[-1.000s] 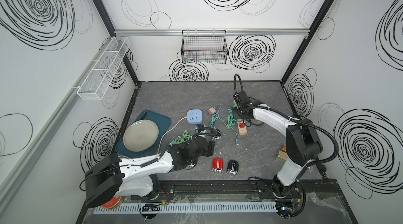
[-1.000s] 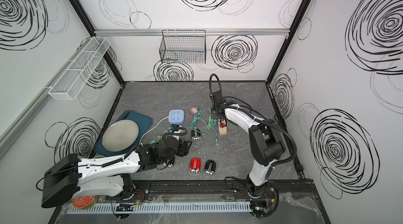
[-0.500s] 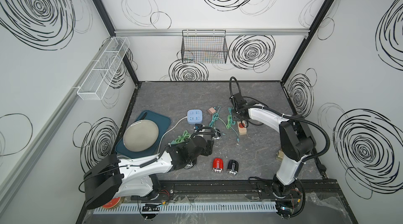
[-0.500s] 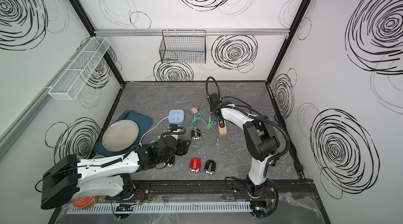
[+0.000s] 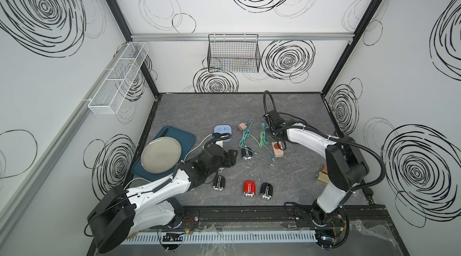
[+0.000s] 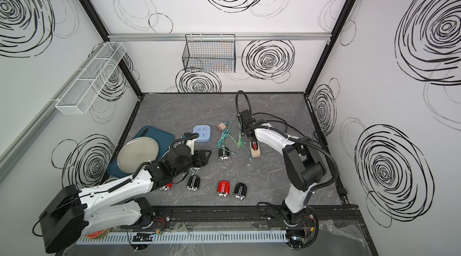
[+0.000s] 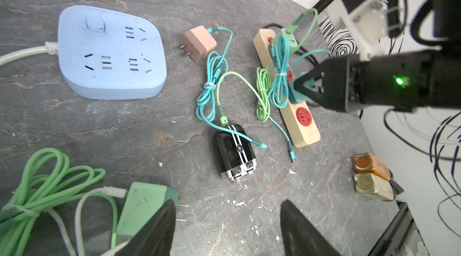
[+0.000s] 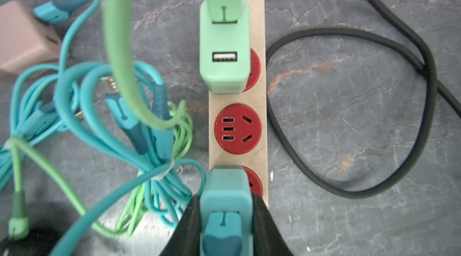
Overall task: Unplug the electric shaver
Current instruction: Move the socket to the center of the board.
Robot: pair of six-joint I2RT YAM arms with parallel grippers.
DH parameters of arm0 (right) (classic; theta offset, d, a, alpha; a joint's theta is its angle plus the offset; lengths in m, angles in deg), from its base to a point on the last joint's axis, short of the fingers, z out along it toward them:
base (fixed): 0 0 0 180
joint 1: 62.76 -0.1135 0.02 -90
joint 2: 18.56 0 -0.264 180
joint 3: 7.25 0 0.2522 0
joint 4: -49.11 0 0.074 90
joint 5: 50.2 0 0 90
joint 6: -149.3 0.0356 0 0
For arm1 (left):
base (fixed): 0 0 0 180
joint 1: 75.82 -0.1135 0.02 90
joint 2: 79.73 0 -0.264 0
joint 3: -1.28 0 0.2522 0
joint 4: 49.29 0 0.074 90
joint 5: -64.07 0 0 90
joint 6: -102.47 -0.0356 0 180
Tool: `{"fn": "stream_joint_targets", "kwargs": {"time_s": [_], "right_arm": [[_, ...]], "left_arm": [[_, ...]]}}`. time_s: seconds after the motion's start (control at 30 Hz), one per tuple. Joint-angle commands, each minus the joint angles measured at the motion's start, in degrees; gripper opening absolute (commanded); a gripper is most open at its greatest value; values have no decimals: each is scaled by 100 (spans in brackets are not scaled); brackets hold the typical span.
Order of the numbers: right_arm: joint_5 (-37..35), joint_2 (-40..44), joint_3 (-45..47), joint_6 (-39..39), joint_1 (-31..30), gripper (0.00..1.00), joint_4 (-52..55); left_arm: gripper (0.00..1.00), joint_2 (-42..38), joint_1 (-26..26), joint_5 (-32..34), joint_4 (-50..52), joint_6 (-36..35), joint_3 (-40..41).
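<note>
Grasp step: right gripper (image 8: pixel 225 200) is clamping teal adapter (image 8: pixel 224 185) seated in strip (image 8: pixel 238 127); left gripper (image 7: pixel 228 203) is hovering, jaws apart, empty. Next: pulling straight out; strip may lift.

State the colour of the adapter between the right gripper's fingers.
The adapter is teal, clearest in the right wrist view.

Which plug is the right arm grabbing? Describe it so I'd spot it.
Find the beige power strip with red sockets. Two adapters sit on it, one empty socket between them. The right gripper grips the teal adapter, darker than the pale green adapter.
</note>
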Motion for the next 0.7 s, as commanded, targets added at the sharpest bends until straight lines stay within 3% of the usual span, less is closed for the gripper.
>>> {"fn": "stream_joint_targets", "kwargs": {"time_s": [0.0,0.27,0.67], "right_arm": [[247,775,283,-72,-128,21,-254],[970,1609,1232,20,-240,20,-353],[1194,1859,1969,125,-411,19,-595]], "left_arm": [[70,122,-206,-505,-242,-290,-382],[64,1051,-397,-1001,-174,-595,-1191],[45,3373,-619,-1682,781,-1424,-3708]]}}
